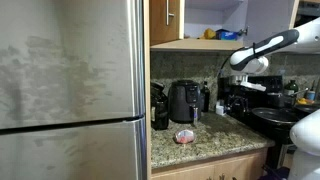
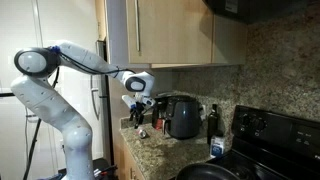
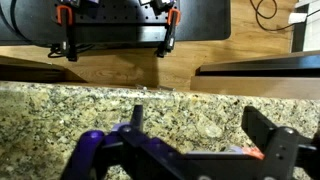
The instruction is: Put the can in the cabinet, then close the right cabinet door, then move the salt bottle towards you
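The can, a flat round tin with a pinkish-red top, lies on the granite counter in front of the black appliances. The wooden cabinet above stands open, its pale inside showing. The right cabinet door is swung out. My gripper hangs open over the counter, to the right of the can and apart from it. In the wrist view my gripper has bare granite and, at the lower edge, part of the can between its fingers. A small white bottle, likely the salt bottle, stands near the stove.
A steel fridge fills the left side. A black air fryer and a coffee maker stand at the back of the counter. A black stove with a pan lies past the counter. A yellow item sits in the cabinet.
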